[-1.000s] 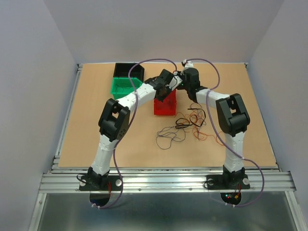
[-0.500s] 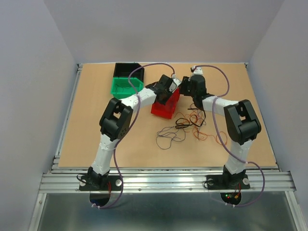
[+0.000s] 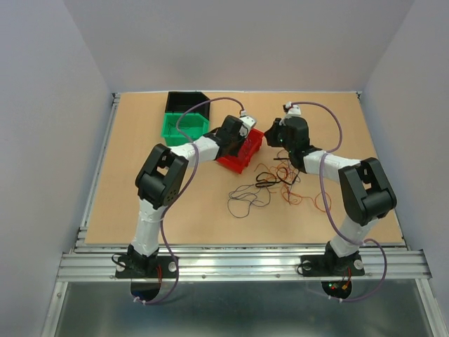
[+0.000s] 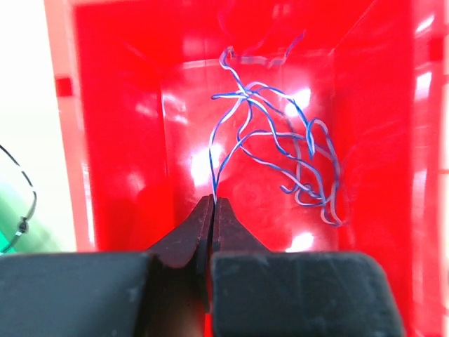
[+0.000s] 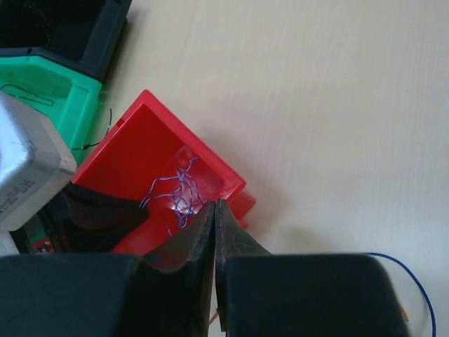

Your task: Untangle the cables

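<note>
The left jaws are pinched together on the end of the blue cable [image 4: 280, 140]. It runs straight ahead from their tips into a loose clump on the floor of the red bin [image 4: 119, 140]. The right jaws are closed with nothing visible between them, and that bin's rim lies just under their tips. Nearer the robot, the orange and black cables [image 3: 280, 184] lie tangled on the table [image 3: 140, 161]. The thin strand could slip from the pinch. A pull could also drag the light bin, which already looks turned.
</note>
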Controlling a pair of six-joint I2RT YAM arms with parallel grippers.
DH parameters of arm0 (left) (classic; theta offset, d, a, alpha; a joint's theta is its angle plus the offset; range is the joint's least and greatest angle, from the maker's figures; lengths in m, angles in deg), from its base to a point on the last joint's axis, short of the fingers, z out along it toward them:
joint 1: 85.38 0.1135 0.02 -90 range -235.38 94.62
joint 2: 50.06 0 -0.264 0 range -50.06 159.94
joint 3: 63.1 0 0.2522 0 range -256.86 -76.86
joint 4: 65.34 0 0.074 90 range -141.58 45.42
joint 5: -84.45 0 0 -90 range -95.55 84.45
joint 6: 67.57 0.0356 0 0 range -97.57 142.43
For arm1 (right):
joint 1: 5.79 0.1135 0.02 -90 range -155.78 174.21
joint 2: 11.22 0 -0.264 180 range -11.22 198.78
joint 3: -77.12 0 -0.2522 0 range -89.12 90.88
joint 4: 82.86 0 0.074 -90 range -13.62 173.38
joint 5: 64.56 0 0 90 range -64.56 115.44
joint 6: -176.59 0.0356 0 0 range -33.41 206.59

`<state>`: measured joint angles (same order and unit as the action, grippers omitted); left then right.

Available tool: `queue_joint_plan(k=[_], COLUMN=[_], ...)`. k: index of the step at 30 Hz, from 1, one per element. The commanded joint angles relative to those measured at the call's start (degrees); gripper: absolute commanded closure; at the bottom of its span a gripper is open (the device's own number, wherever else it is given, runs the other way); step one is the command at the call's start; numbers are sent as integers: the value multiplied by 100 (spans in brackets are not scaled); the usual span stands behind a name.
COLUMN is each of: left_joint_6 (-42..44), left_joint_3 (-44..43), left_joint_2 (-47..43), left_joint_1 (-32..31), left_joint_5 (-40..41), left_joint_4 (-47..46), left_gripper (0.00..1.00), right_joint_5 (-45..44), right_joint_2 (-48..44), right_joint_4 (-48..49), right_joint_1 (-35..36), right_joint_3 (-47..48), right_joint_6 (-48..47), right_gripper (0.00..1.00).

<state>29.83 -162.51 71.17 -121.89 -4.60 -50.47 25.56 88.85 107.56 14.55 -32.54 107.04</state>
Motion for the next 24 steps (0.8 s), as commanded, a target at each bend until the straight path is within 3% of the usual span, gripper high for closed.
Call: queue_joint_plan(k=[1, 9, 12, 13, 16, 18, 21, 24], left_joint_6=[-63, 130, 174, 174, 209, 209, 209, 201], left_joint_3=[250, 444, 435, 452, 505, 557, 593, 584], left_joint_2=[-697, -917, -917, -943, -1005, -1022, -1022, -970], left_joint_1=[-14, -14, -5, 4, -5, -5, -5, -5], left_joint_5=[-253, -517, -517, -482, -464, -455, -464, -482], left_joint_4=[-743, -823, -761, -761, -761, -752, -761, -769], left_gripper=[100, 91, 84, 77, 75, 78, 94, 100], right_joint_5=[471, 489, 419, 410, 401, 541, 970, 1244], right_joint_2=[-295, -111, -163, -190, -225, -234, -102, 109], right_joint_4=[447, 482, 491, 491, 499, 499, 404, 148], right_joint_1=[-21, -21, -21, -21, -21, -21, -21, -4], right_joint_3=[-200, -147, -208, -226, -252, -244, -7, 292], right_joint_6=[38, 65, 56, 47, 21, -23, -76, -146], right_gripper=[93, 96, 96, 96, 95, 95, 93, 94])
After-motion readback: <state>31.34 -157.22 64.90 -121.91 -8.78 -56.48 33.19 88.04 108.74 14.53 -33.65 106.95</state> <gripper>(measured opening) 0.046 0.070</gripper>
